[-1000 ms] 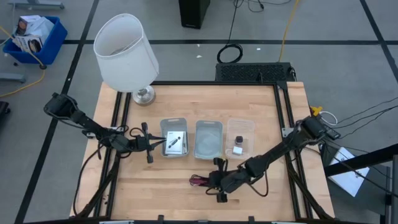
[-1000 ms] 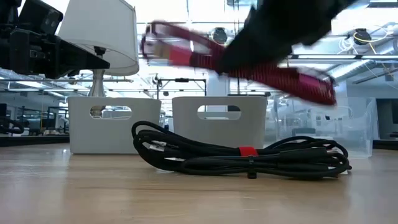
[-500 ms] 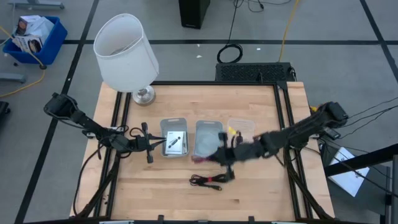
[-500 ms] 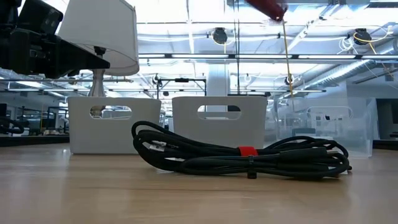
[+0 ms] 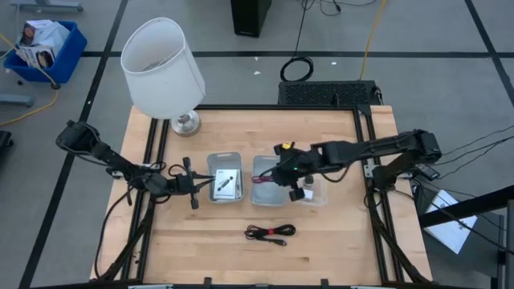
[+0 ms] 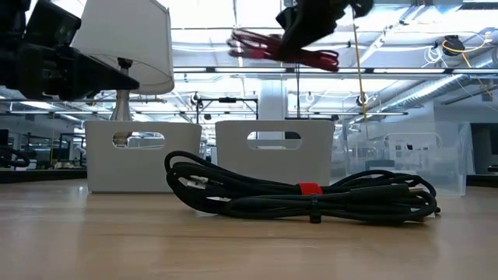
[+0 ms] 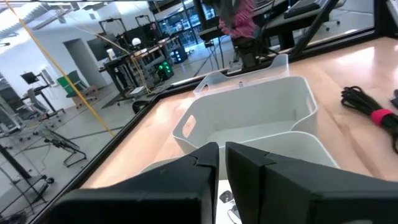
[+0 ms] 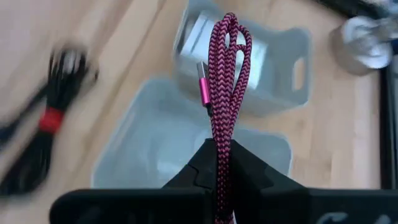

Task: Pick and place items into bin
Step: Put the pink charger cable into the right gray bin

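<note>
Over the middle bin [image 5: 270,178] at the table's centre, our right gripper [image 5: 279,173] has swung up from six o'clock, clamped shut on the red-and-black cable [image 8: 225,74], so we judge the drop comes next.

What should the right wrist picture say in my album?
Right hand dangles a red-and-black cable over the middle bin.

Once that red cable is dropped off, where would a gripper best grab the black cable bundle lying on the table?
Probably at the red tie around the middle of the black cable bundle, coming straight down from above: it lies flat, and the tie gathers its strands into one narrow waist.
</note>
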Motion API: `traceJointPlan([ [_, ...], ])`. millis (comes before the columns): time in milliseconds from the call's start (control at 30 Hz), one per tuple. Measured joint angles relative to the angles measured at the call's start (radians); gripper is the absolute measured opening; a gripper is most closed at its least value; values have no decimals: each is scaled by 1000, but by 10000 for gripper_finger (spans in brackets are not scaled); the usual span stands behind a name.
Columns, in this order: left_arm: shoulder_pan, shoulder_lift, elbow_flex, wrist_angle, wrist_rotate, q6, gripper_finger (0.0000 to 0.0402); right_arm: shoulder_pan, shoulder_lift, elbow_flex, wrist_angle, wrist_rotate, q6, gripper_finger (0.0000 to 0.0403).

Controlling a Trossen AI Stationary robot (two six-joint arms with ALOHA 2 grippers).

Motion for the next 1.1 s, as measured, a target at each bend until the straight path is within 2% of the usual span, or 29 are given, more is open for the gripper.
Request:
traceJointPlan([
  [200,33,0,0,-1,0,-4,37,-65,108,172,-225,6,-199,12],
  [300,43,0,0,-1,0,-6,37,-90,172,237,-276,0,-323,12],
  [500,67,0,0,-5,1,-6,37,-109,286,287,-334,-15,-574,12],
  [600,73,0,0,-7,1,-9,37,-109,316,287,-369,61,-655,12],
  [700,73,0,0,-11,1,-17,37,-108,336,287,-382,79,-698,12],
  [900,73,0,0,-68,2,-50,37,-97,378,287,-347,21,-741,12],
  [1100,73,0,0,-73,3,-69,37,-86,406,282,-265,-79,-709,12],
])
